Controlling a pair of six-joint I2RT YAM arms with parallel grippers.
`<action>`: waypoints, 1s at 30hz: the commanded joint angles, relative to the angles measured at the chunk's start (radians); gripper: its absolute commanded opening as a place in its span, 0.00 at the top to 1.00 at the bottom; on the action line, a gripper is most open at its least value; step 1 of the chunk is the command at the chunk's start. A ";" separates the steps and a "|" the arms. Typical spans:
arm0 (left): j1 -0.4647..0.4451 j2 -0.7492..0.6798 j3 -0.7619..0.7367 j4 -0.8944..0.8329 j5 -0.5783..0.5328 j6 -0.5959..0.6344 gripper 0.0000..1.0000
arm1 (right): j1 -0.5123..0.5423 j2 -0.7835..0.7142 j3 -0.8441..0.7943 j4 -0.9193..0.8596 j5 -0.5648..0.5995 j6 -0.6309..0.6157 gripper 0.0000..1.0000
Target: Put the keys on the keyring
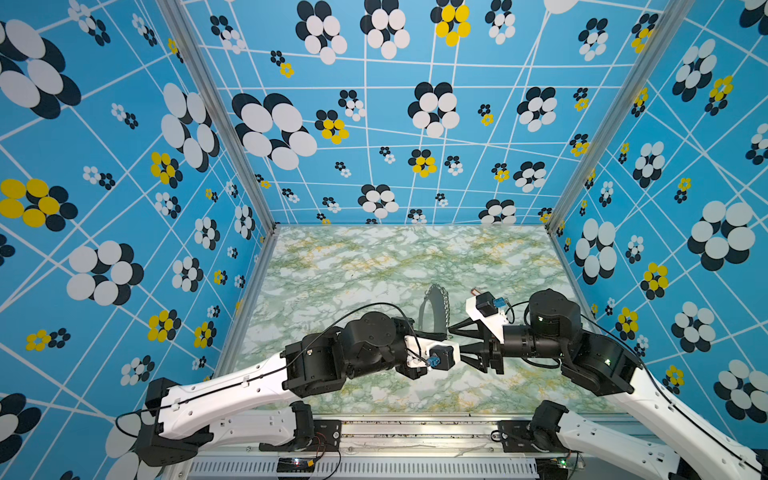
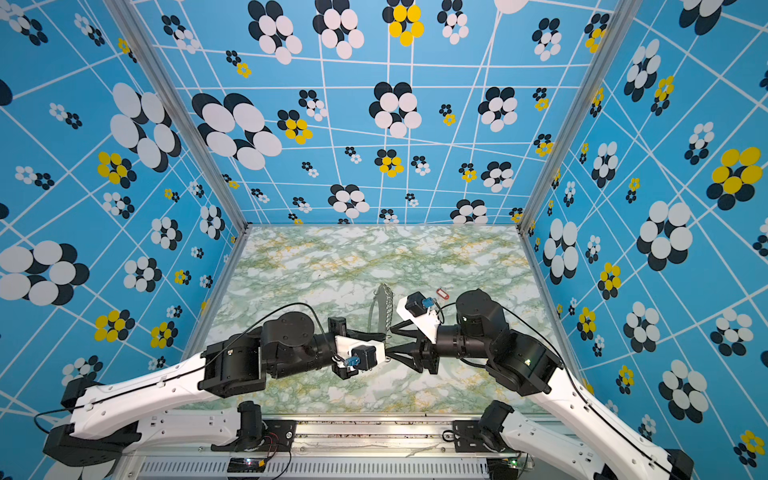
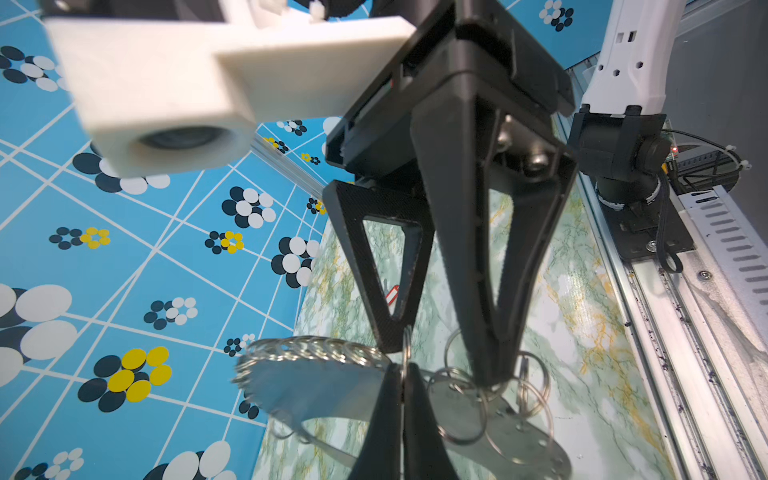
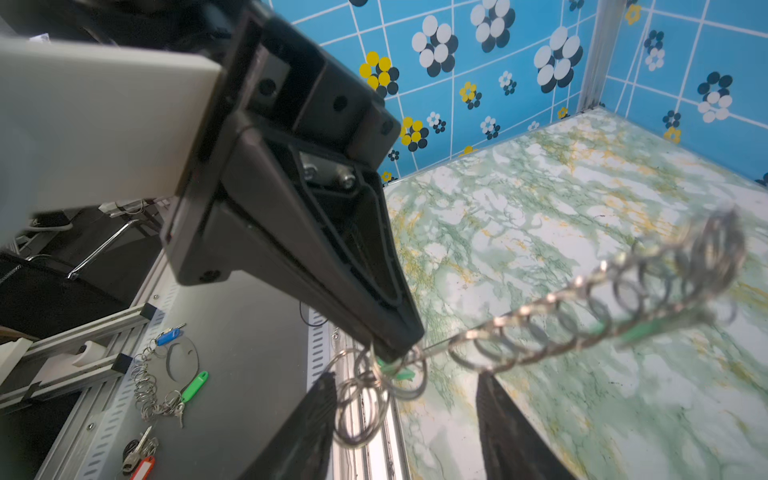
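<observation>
My left gripper is shut on the keyring, a grey crescent plate held up off the table with its wire rings along one edge. In both top views the keyring rises beyond the left gripper. My right gripper is open, its fingers on either side of the loose rings at the plate's near end. A green tag shows among those rings. The red key tag lies on the table behind the right wrist.
The marble-patterned table is walled in by blue flowered panels on three sides. An aluminium rail runs along the front edge. Beyond the table, on a grey surface, lie another ring chain with blue and green tags, and a red-tagged key.
</observation>
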 commanded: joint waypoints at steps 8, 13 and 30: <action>-0.003 -0.005 0.053 0.098 -0.010 -0.032 1.00 | 0.011 -0.025 -0.025 -0.067 0.089 -0.019 0.43; -0.003 -0.005 0.050 0.101 0.001 -0.049 1.00 | 0.011 -0.055 -0.026 -0.054 0.128 -0.009 0.45; -0.003 -0.010 0.029 0.099 -0.009 -0.059 1.00 | 0.011 -0.134 0.013 -0.101 0.194 -0.012 0.38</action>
